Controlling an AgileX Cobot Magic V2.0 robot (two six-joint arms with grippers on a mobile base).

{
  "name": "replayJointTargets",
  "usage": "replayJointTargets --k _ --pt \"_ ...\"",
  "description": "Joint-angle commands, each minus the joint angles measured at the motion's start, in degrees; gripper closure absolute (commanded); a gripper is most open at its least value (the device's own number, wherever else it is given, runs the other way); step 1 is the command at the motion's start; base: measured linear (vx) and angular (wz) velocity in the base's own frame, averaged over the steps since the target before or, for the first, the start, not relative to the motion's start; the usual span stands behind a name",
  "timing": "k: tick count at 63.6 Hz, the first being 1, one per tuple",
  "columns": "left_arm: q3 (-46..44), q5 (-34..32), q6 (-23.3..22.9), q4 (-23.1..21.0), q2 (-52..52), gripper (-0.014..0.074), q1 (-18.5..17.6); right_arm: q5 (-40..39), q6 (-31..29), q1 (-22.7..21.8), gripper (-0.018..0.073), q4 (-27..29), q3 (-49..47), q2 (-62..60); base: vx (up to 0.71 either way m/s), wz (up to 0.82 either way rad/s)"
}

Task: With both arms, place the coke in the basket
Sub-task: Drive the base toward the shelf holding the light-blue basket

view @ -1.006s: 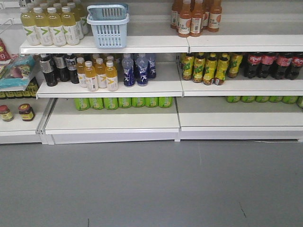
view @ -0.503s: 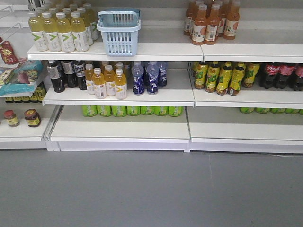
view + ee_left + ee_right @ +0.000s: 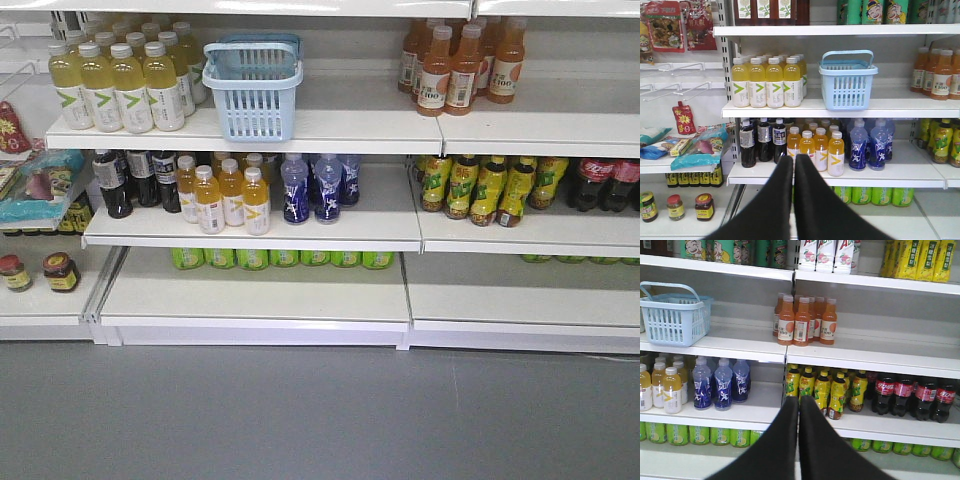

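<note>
- Front view: the basket [image 3: 252, 95] stands upright on the upper shelf [image 3: 340, 125] of the left bay, with its handle raised.
- Just to its left is a block of pale yellow bottles [image 3: 115, 85].
- On the same level in the right bay, well apart from the basket, stand orange tea bottles [image 3: 460, 70].
- One shelf down, from left to right: dark bottles [image 3: 135, 180], orange-yellow bottles [image 3: 225, 195], blue bottles [image 3: 310, 188], yellow-green bottles [image 3: 485, 188], and dark cola bottles with red labels [image 3: 600, 183] at the far right edge.
- Green cans [image 3: 280, 258] line the back of the lowest shelf, and the grey floor [image 3: 320, 420] fills the near ground.
- No arm shows in this view.
- Left wrist view: the left gripper [image 3: 794, 159] has its two black fingers pressed together with only a thin seam between them, and it holds nothing.
- Its tips point at the orange-yellow bottles on the middle shelf.
- The basket [image 3: 847, 90] sits above and to the right of the tips, on the far shelf.
- Right wrist view: the right gripper [image 3: 798, 399] is likewise closed finger to finger and holds nothing.
- Its tips point at the yellow-green bottles.
- The basket [image 3: 675, 322] is far up at the left edge, and the dark cola bottles lie to the right.
- The front and right wrist views show where the coke is.
</note>
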Motion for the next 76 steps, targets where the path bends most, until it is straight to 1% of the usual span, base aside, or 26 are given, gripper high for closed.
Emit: replayJointTargets --k 1,76 --pt "-1.9 -3.8 -0.5 -0.5 -0.7 0.0602 -0.2 -3.6 -0.3 -0.1 0.0564 -0.6 0.4 -0.7 0.18 0.00" --pt "-1.9 -3.8 -0.5 -0.5 -0.7 0.0602 -0.2 -3.6 -0.3 -0.1 0.0564 -0.6 0.4 -0.7 0.19 -0.02"
